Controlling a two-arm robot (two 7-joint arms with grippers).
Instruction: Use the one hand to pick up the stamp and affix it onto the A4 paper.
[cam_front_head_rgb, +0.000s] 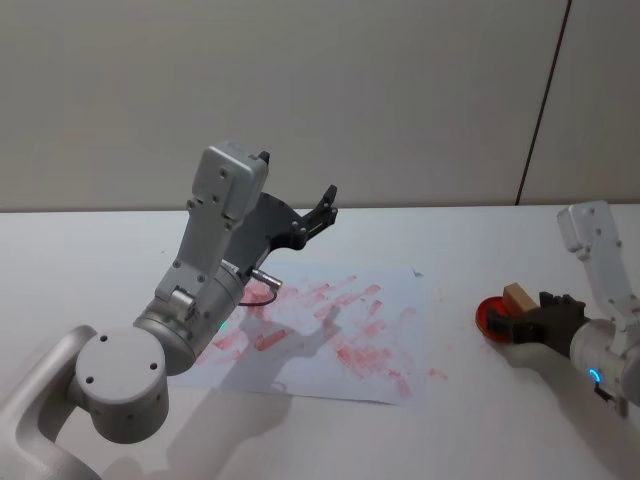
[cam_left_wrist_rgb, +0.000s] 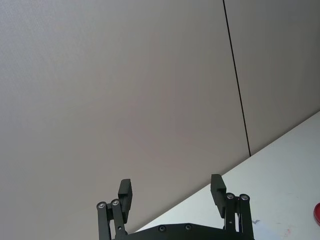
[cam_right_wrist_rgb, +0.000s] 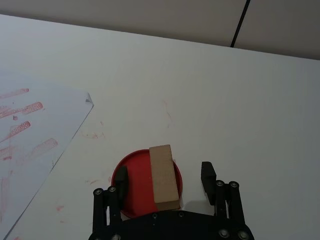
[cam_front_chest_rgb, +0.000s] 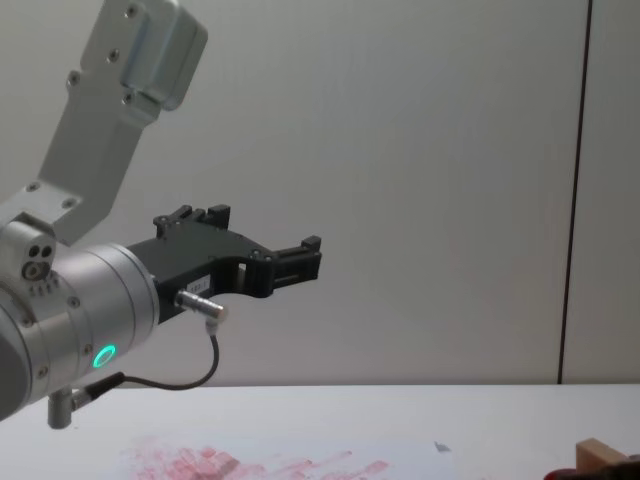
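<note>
**Right now: right gripper straddling the stamp on the red pad**

Head view: my right gripper (cam_front_head_rgb: 522, 322) sits low over the table at the right side, black fingers reaching toward the stamp (cam_front_head_rgb: 518, 297). Stamp is a pale tan wood block, resting on the flat round red pad (cam_front_head_rgb: 489, 316). The A4 paper (cam_front_head_rgb: 330, 330) lies mid-table, well apart from the pad, covered in blotchy red-pink marks. My left gripper (cam_front_head_rgb: 322, 208) is raised above the far edge of the paper, pointing toward the wall, parked.

Left wrist view: left gripper (cam_left_wrist_rgb: 172, 192) with fingers spread wide, nothing between them, wall behind. A strip of white table (cam_left_wrist_rgb: 295, 165) shows at one side.

Right wrist view: right gripper (cam_right_wrist_rgb: 165, 179) spread open, one finger on each side of the stamp (cam_right_wrist_rgb: 163, 175). Both fingers have a clear gap to the block; neither touches. Stamp lies across the red pad (cam_right_wrist_rgb: 134, 185), one end reaching its far rim. Corner of the paper (cam_right_wrist_rgb: 45, 135) is off to one side, apart from the pad.

Chest view: left gripper (cam_front_chest_rgb: 310, 257) held high, level. Paper (cam_front_chest_rgb: 260, 462) with red marks at the lower edge; stamp's top corner (cam_front_chest_rgb: 598, 455) peeks in at lower right.
</note>
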